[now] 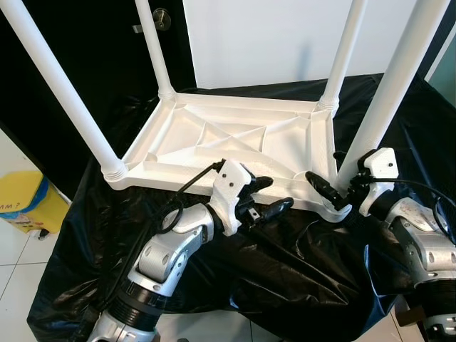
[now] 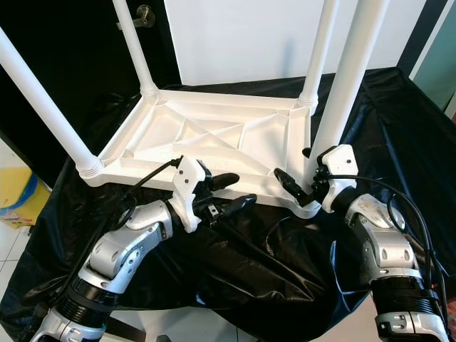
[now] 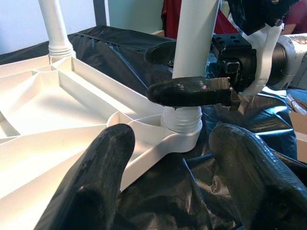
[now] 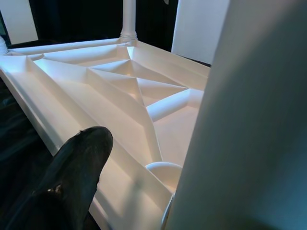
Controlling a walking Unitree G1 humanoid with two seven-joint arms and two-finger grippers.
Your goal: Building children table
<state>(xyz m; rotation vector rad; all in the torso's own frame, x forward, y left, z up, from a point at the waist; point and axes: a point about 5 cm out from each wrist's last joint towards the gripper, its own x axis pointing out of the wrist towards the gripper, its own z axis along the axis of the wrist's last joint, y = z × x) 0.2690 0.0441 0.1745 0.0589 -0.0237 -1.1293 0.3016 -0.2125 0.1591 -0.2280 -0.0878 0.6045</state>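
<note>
The white children's table (image 1: 235, 135) lies upside down on a surface under a black cloth, with its legs pointing up. My right gripper (image 1: 329, 174) is open at the near right corner. Its fingers straddle the base of the near right leg (image 1: 388, 100), one finger (image 3: 187, 91) in front of it and one behind. The right wrist view shows a gap between a finger (image 4: 72, 182) and that leg (image 4: 249, 120). My left gripper (image 1: 274, 196) is open with nothing in it, just off the table's front edge, pointing at the same corner.
The black cloth (image 1: 299, 271) hangs in loose folds over the front edge. A yellow object (image 1: 25, 203) sits on the tiled floor at the left. A dark door with a round knob (image 1: 161, 18) stands behind, beside a white wall.
</note>
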